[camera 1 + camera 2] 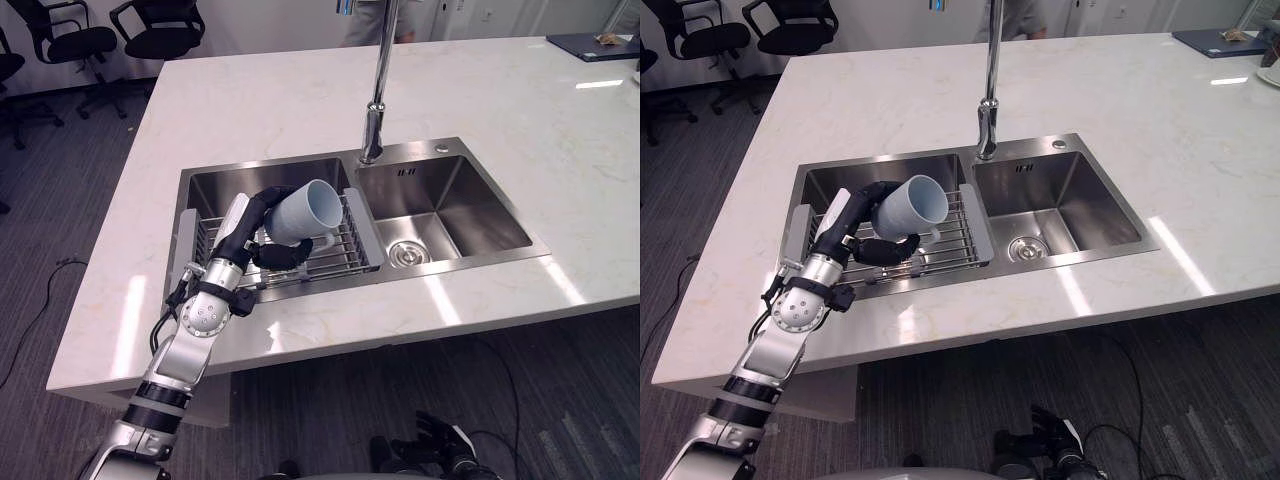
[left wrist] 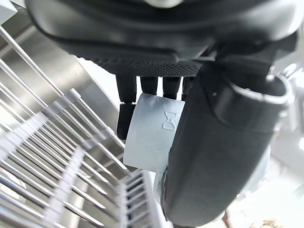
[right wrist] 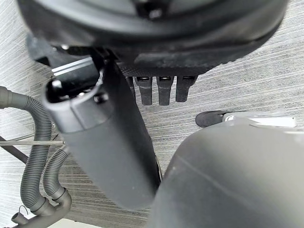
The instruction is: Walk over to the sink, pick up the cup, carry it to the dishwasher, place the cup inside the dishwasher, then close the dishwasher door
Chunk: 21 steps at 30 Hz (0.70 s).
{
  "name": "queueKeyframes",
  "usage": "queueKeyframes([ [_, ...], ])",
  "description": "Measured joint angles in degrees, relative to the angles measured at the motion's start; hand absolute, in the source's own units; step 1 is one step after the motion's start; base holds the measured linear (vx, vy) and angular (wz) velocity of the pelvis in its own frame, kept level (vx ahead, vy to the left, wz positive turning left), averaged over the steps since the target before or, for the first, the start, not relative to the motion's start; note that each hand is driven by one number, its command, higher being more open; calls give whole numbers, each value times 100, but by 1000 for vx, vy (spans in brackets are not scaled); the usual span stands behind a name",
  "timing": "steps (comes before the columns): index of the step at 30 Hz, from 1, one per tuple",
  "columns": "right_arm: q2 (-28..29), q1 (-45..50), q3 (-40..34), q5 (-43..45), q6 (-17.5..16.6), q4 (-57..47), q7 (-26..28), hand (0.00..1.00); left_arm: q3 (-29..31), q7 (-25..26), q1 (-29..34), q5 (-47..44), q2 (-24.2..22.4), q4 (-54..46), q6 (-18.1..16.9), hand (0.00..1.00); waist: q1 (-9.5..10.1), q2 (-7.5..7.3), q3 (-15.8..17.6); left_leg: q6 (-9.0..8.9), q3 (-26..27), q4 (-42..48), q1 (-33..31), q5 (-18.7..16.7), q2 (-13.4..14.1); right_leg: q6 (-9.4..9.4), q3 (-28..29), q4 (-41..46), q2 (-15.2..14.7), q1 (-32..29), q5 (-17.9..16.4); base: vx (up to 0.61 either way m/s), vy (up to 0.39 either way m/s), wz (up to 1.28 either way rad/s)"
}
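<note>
Sink (image 1: 452, 149): two steel basins sunk in a pale stone counter (image 1: 500, 90), with a tall tap (image 1: 377, 90) rising from the sink's back edge, between the basins.
Rack (image 1: 345, 250): wire, lying across the front of the sink's left basin.
Cup (image 1: 305, 212): pale, held over the sink's left basin just above the rack. It is tipped on its side with its open mouth turned toward the sink's right basin. Its handle hangs underneath (whether it touches the wires cannot be told).
Left hand (image 1: 240, 230): reaches in over the sink's front rim. Its fingers (image 2: 124, 121) curl over the top of the cup, and its thumb wraps it from below, so the cup is gripped between them.
Right hand (image 3: 109, 142): low, well in front of the sink and below counter height. Its fingers (image 3: 164, 90) hang loose toward the grey floor (image 3: 266, 80), with nothing in them.
Drain (image 1: 407, 252): round, in the floor of the sink's right basin.
Chairs (image 1: 70, 40): black office chairs, far off beyond the sink's left end.
</note>
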Motion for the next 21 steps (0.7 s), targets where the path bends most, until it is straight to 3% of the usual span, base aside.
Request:
queueKeyframes([
  [9, 81, 124, -225, 8, 2, -84, -94, 90, 496, 245, 1142, -1067, -904, -885, -142, 30, 205, 4, -24, 0, 82, 12, 152, -9, 17, -6, 127, 79, 10, 99, -19, -38, -12, -4],
  [21, 168, 424, -368, 14, 2, -167, -169, 90, 522, 298, 2178, -1199, -1480, -2195, -345, 30, 348, -28, -361, -42, 338, 227, 154, -198, 43, 12, 401, 431, 27, -97, -157, -50, -6, -11],
])
